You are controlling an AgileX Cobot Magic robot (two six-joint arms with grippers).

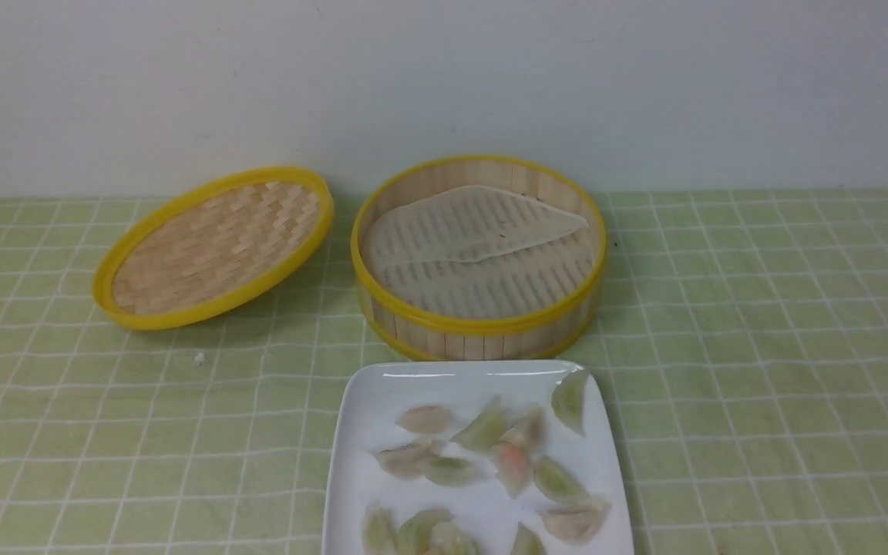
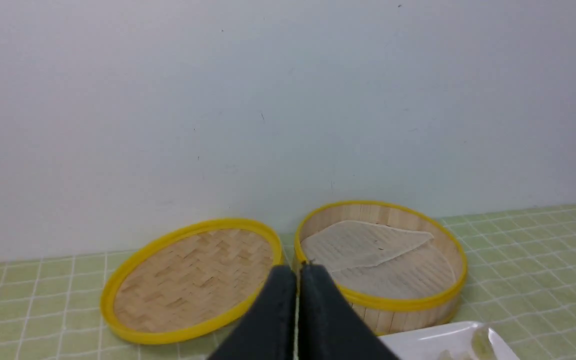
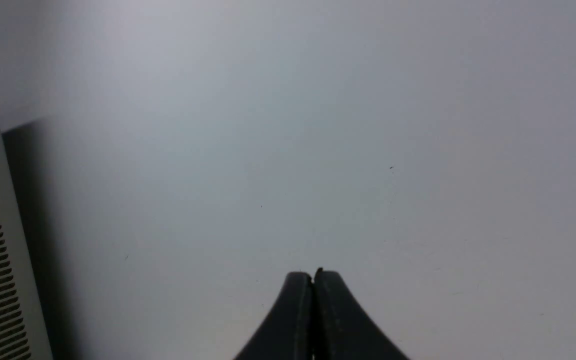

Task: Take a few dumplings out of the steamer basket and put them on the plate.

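The round bamboo steamer basket (image 1: 479, 258) near the surface's far edge looks empty; the small translucent dumplings (image 1: 482, 462) lie on the white square plate (image 1: 359, 432). My left jaws (image 2: 297, 267) and right jaws (image 3: 313, 274) are pressed together, empty. I judge nothing remains, so best I stay clear.

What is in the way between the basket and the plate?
Nothing visible. The steamer basket stands just behind the plate with only bare tablecloth between. The lid lies off to the basket's left. The dumplings already lie on the plate.
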